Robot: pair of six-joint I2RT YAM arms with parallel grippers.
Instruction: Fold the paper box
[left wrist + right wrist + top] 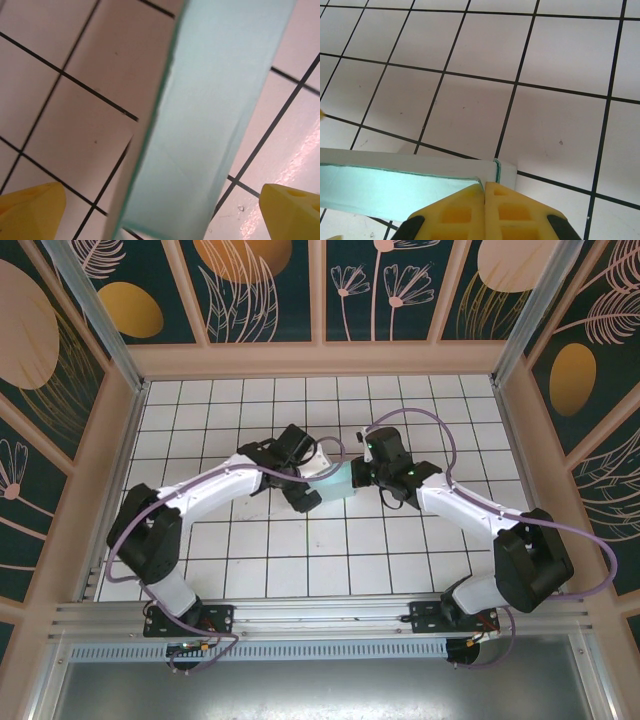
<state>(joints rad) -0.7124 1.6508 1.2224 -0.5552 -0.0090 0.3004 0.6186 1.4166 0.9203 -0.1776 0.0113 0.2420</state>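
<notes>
The paper box (335,480), pale aqua card, is held up off the white tiled floor (300,560) between the two arms at mid-table. My right gripper (358,475) is at its right end. In the right wrist view the yellow fingers (465,210) are pressed together on a corner of the box's wall (395,187), so the right gripper (485,187) is shut on it. My left gripper (310,488) is at the box's left end. In the left wrist view its two yellow fingertips (30,210) stand far apart, and a long aqua panel (210,115) runs between them without touching either.
Patterned walls with tan frames (320,355) close in the tiled floor on the back, left and right. An aluminium rail (320,615) with both arm bases runs along the near edge. Purple cables (440,430) loop over the arms.
</notes>
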